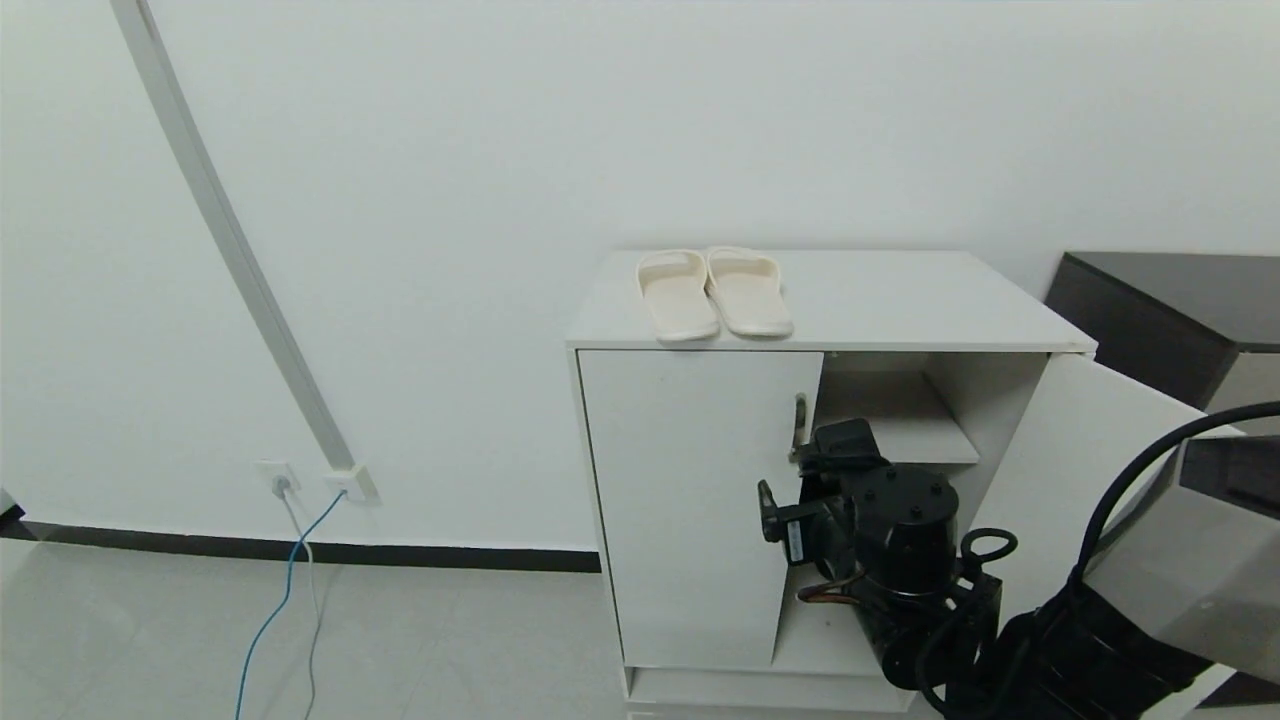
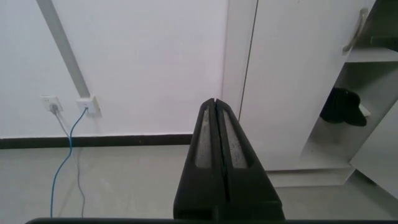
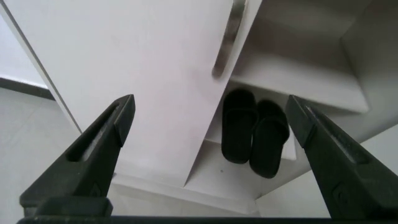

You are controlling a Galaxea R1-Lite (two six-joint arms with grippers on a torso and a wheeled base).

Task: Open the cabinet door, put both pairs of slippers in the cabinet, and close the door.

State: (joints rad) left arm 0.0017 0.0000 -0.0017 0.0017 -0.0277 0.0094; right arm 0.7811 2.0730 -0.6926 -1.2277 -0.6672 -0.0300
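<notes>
Now my right fingers (image 3: 102, 143) are spread wide and hold nothing. They are in front of the cabinet (image 1: 900, 300), facing its open right half, near the handle (image 1: 799, 422). That handle stands upright on the inner edge of the left door (image 1: 695, 500), which is shut flat against the cabinet. The right door (image 1: 1085, 470) is swung outward from the cabinet's right side.

The black pair (image 3: 255, 134) is inside the cabinet, on the bottom board under the shelf (image 1: 900, 425). The two slippers lie side by side and touch each other, just past the inner edge of the left door.

The white pair (image 1: 715, 293) lies on top of the cabinet, over the left door. These two also lie side by side and touch, with their near ends at the cabinet's front edge.

My left fingers (image 2: 208, 143) are pressed together with nothing between them. They are off the cabinet's left front, low down, pointing toward the wall beside it.

On that wall, well to the left of the cabinet, is a socket (image 1: 277, 478), and a blue cable (image 1: 275, 610) runs down from there to the floor (image 1: 120, 640). A pale strip (image 1: 230, 240) slants up the wall from the same spot. A dark unit (image 1: 1160, 300) stands just beyond the cabinet's right side, behind the open door.
</notes>
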